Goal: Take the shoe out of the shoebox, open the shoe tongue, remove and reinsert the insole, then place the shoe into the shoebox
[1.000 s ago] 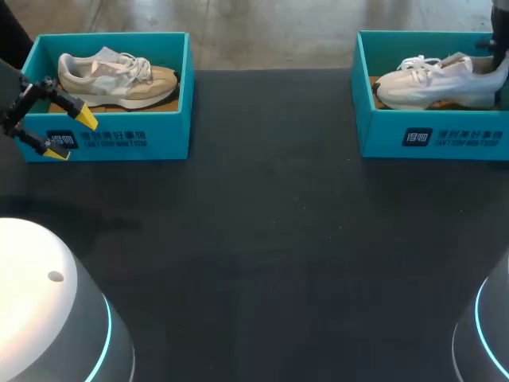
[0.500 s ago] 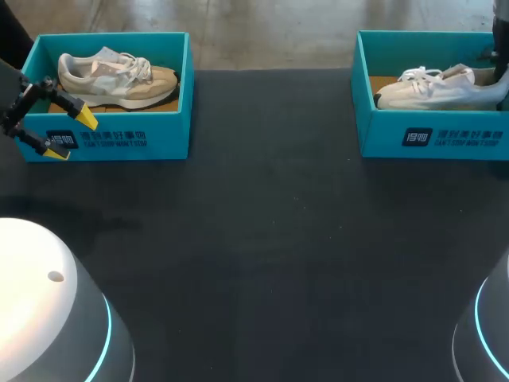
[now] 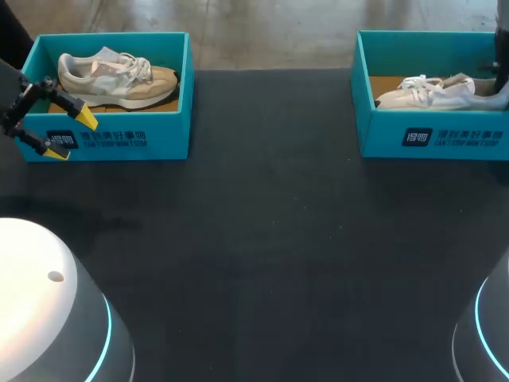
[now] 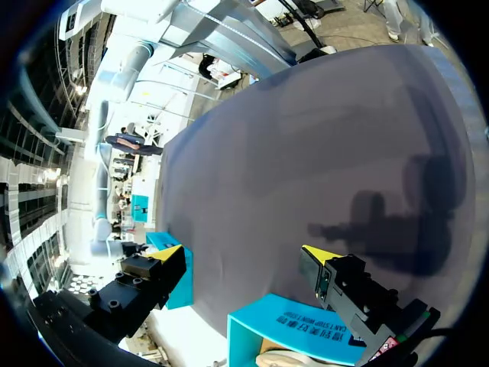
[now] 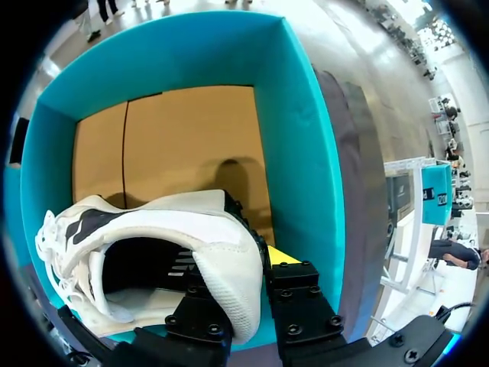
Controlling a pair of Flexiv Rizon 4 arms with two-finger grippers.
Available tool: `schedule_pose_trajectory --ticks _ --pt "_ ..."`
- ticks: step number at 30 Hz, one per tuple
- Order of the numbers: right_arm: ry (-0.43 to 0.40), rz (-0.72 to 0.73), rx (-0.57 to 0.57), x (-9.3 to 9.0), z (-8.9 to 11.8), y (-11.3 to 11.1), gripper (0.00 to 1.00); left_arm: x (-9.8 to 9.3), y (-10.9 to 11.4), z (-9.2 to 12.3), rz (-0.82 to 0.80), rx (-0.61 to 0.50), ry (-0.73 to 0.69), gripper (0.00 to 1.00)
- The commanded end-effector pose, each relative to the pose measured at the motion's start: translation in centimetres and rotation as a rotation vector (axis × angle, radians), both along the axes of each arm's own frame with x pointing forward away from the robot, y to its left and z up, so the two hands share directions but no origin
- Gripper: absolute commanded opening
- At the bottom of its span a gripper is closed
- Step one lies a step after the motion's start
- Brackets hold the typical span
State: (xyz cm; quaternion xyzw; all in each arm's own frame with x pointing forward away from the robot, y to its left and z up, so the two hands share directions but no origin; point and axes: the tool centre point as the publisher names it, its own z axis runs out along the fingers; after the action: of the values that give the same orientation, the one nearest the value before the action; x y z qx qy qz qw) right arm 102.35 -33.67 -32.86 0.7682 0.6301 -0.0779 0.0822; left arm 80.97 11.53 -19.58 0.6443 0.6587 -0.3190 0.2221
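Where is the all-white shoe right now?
In the head view the white shoe lies inside the teal shoebox at the far right of the table, its heel pinched by the right gripper.

Upper left: teal shoebox [image 3: 119,143] holding beige shoe [image 3: 115,78], toe pointing right. Left gripper [image 3: 70,136] at far left edge, yellow tips spread, overlapping that box's lower left corner. Upper right: second shoebox [image 3: 433,137] with white shoe [image 3: 433,91] low inside, right arm [image 3: 501,52] at its heel. Black table [image 3: 262,239].
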Motion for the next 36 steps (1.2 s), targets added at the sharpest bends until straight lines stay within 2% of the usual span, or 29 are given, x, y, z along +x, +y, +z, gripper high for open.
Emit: schedule_pose_trajectory --ticks 1,24,36 --pt "-0.004 -0.001 0.002 -0.1 -0.2 0.1 0.00 0.0 0.0 0.0 -0.001 0.001 -0.001 1.00" --pt "0.001 0.016 0.001 0.0 -2.8 0.5 0.00 0.0 0.0 0.0 -0.001 0.001 -0.001 1.00" --pt "0.025 0.010 -0.007 0.2 -4.2 -0.1 0.00 0.0 0.0 0.0 -0.001 0.001 -0.001 1.00"
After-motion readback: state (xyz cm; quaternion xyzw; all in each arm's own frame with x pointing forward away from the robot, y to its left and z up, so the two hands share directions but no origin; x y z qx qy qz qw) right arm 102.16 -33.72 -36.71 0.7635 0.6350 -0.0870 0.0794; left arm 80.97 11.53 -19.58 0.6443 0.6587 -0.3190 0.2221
